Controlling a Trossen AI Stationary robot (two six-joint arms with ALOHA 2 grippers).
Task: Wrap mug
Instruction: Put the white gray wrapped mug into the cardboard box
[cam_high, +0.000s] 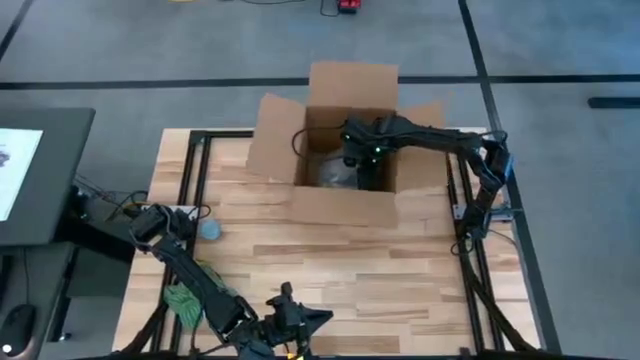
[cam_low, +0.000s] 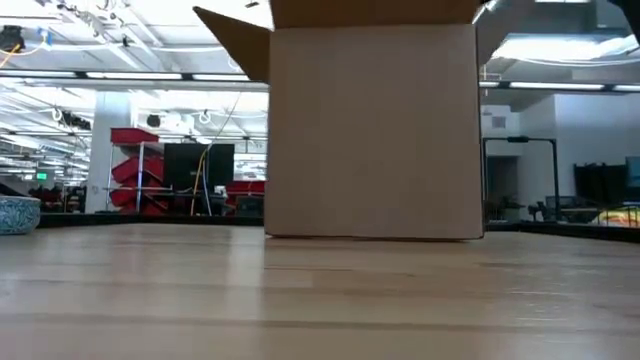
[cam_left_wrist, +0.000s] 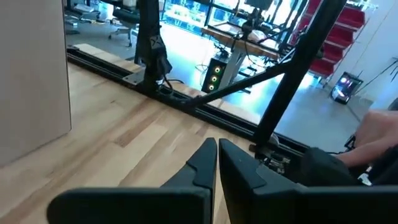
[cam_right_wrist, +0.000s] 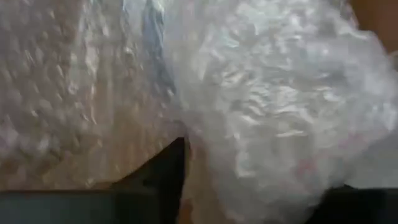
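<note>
One open brown cardboard box (cam_high: 345, 150), one crumpled clear bubble-wrap bundle (cam_right_wrist: 273, 106) inside it, one small blue patterned bowl (cam_high: 210, 229), one green cloth (cam_high: 184, 303), two dark arms.

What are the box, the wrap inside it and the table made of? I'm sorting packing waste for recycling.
The box looks like plain brown cardboard, matt, with folded flaps standing open. The wrap looks like clear plastic bubble wrap: glossy, crinkled, with small bubbles showing. The table looks like light wood in jointed strips with a smooth finish; whether solid or veneer can't be told.
</note>
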